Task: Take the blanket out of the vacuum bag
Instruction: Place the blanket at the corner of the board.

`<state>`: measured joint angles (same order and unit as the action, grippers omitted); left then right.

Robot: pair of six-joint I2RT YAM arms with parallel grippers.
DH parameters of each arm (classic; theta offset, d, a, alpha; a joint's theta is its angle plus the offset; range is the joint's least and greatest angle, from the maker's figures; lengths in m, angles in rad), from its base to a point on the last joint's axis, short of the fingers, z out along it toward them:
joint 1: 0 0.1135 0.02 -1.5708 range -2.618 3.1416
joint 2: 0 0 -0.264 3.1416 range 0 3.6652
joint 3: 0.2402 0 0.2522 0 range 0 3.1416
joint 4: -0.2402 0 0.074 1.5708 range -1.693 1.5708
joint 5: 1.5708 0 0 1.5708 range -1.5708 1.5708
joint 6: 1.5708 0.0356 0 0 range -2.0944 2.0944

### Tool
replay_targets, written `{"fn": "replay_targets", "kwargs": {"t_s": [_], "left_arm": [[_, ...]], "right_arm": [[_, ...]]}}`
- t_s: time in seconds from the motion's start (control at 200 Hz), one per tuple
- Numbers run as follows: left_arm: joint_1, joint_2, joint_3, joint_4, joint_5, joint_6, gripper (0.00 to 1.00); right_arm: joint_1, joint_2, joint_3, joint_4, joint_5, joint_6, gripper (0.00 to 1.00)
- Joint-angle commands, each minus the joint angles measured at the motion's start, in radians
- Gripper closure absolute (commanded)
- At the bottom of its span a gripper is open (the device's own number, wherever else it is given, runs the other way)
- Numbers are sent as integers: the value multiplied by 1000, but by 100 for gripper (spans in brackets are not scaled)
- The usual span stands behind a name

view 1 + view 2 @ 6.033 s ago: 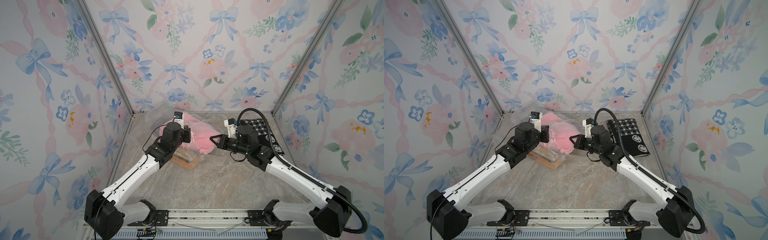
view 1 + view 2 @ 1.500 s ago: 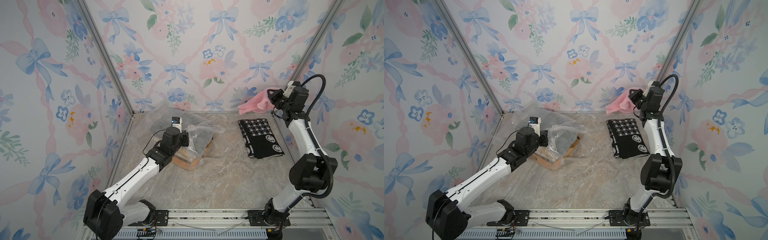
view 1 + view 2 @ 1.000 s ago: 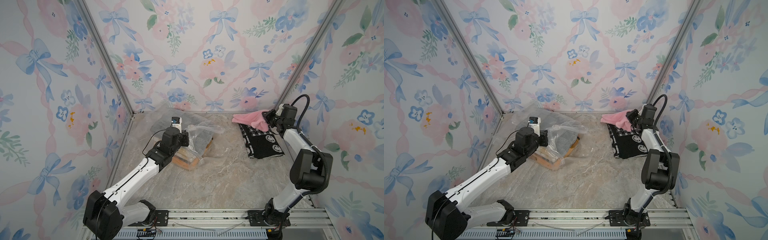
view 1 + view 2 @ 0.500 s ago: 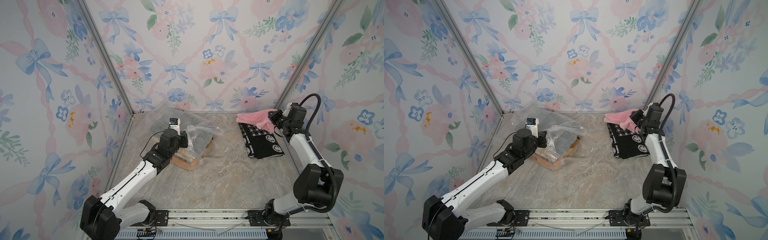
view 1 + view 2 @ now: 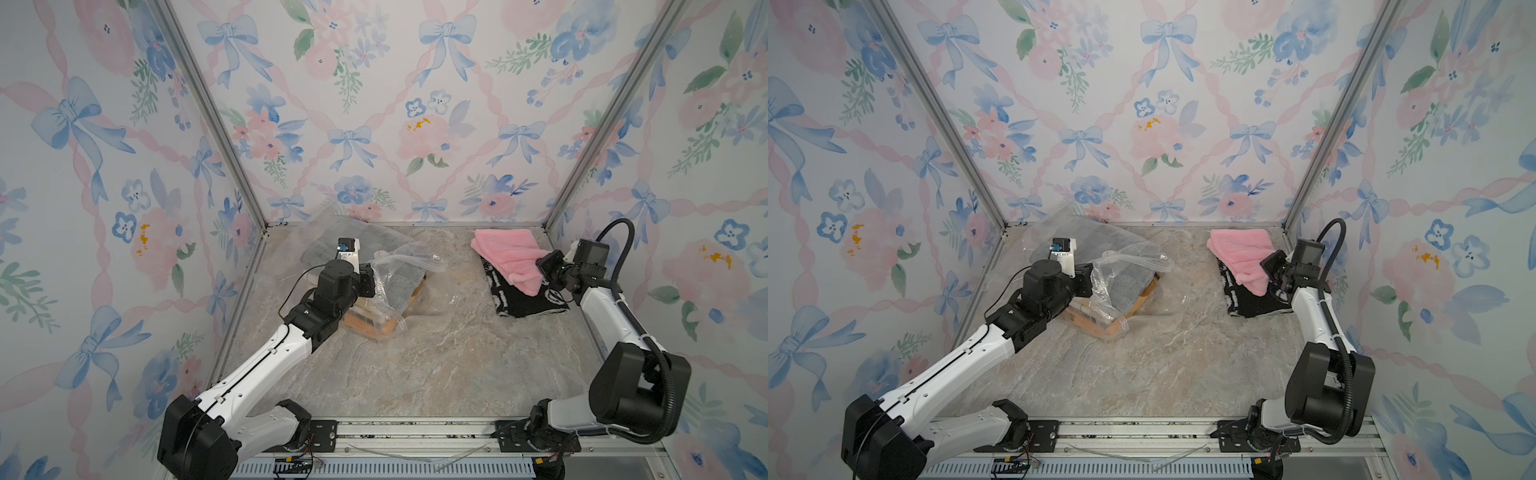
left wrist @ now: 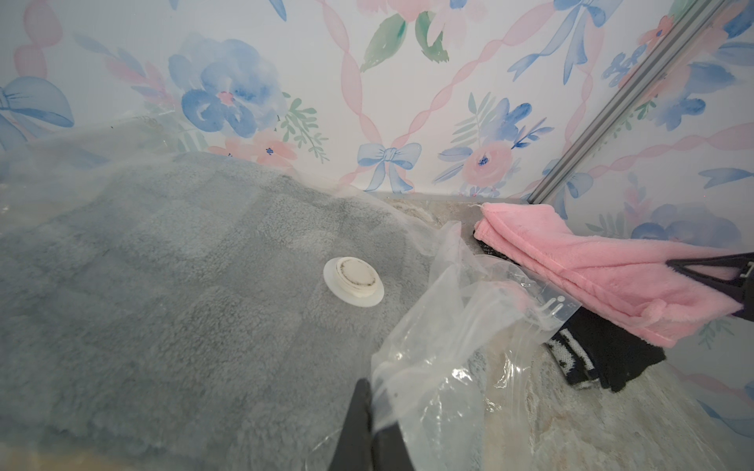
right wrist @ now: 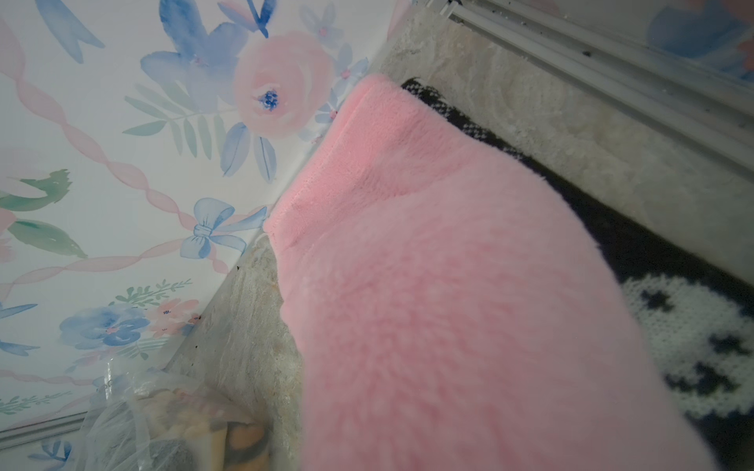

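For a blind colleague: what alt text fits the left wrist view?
A clear crinkly plastic vacuum bag with a round white valve cap covers a fluffy grey blanket; the shut left gripper pinches its edge. Beyond, a pink fleece blanket drapes over a black-and-white knit cloth.

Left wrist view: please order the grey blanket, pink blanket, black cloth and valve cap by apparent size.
Grey blanket, largest, but also nearest the camera.
Pink blanket.
Black cloth, partly covered.
Valve cap, smallest.
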<state>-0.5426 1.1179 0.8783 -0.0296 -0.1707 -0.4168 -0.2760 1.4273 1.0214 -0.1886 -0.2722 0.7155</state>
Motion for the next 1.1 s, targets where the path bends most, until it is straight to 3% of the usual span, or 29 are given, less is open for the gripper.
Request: {"fn": "replay_targets", "kwargs": {"t_s": [0.0,0.185,0.32,0.48,0.565,0.715,0.895,0.965,1.095], "left_arm": [[7,-23,-22,17,15,-19,100],[7,-38,-37,19,16,-20,100],[7,-61,-61,25,8,-23,100],[8,-78,-75,20,2,-19,100],[9,-88,-73,7,-7,-11,100],[13,-80,-18,-69,-12,28,100],[15,-32,25,-115,38,56,100],[14,-23,18,-103,57,53,100],[15,-23,-6,-65,110,37,100]], "right_arm": [[-16,-23,-63,-58,7,72,96],[-60,29,-135,1,-106,171,93],[-63,30,-136,-28,-98,153,85],[-62,-34,-141,-110,-65,84,48],[-77,-106,-169,-181,-36,41,38],[-181,-249,-254,-273,-90,-8,27],[-270,-296,-161,-424,-132,-131,20],[-323,-280,-141,-392,-159,-121,13],[-436,-147,-110,-222,-361,-25,10]]}}
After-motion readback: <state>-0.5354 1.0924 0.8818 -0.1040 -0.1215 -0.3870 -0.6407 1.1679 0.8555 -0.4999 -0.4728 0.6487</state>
